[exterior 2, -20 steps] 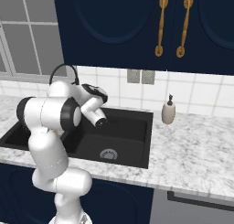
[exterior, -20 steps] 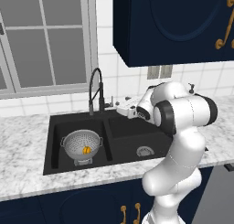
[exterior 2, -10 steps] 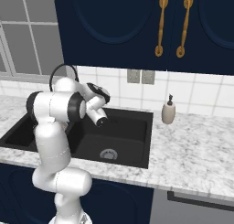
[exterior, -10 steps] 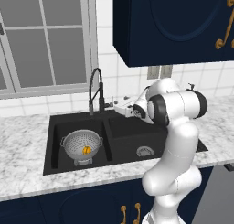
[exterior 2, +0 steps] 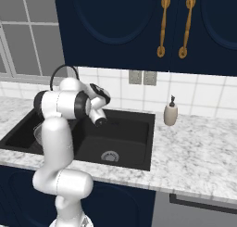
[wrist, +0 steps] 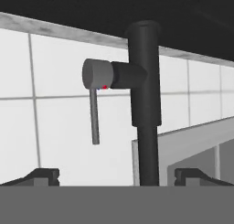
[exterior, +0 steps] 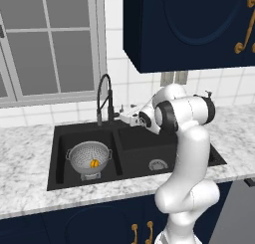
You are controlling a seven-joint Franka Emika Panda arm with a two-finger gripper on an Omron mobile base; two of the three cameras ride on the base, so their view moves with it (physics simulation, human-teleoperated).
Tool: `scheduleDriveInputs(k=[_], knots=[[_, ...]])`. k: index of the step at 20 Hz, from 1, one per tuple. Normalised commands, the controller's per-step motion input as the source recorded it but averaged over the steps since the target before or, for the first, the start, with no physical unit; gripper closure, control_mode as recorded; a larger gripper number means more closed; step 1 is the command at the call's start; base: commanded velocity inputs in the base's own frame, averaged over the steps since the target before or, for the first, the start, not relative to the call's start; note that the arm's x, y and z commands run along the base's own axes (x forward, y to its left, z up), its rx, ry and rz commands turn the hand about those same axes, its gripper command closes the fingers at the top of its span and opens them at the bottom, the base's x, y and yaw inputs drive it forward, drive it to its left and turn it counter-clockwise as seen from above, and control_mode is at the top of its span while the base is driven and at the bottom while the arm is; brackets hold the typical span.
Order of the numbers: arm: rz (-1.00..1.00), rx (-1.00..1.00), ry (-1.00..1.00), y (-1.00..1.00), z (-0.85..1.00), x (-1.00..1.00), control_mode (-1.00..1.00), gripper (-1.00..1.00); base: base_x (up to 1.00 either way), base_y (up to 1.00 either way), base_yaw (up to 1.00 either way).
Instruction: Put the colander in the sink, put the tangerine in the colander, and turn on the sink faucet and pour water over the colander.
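Silvery-grey colander (exterior: pixel 89 157) sits in sink (exterior: pixel 130 141) basin below and off to far side of pincer (exterior: pixel 124 118), tangerine (exterior: pixel 93 163) inside it. Pincer jaws wide apart, holding nothing, close in front of sink faucet (exterior: pixel 105 97) base. Hand view: faucet column dead ahead between fingertips (wrist: pixel 42 176), lever (wrist: pixel 94 109) off to one side, hanging down. Judged step: reaching for lever. Risks: jaws straddle column instead of lever, so push jams against post; glancing contact slips off thin lever; spout possibly not over colander, so water would miss fruit.
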Motion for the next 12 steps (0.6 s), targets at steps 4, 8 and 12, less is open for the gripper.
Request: scheduleDriveInputs(k=[4, 8, 12], knots=[[-0.04, 0.00, 0.00, 0.11, -0.10, 0.41, -1.00, -1.00, 0.00, 0.00, 0.00], [-0.06, 0.00, 0.00, 0.00, -0.19, 0.45, -1.00, -1.00, 0.00, 0.00, 0.00], [-0.07, 0.00, -0.02, 0.00, -0.26, 0.29, -1.00, -1.00, 0.00, 0.00, 0.00]])
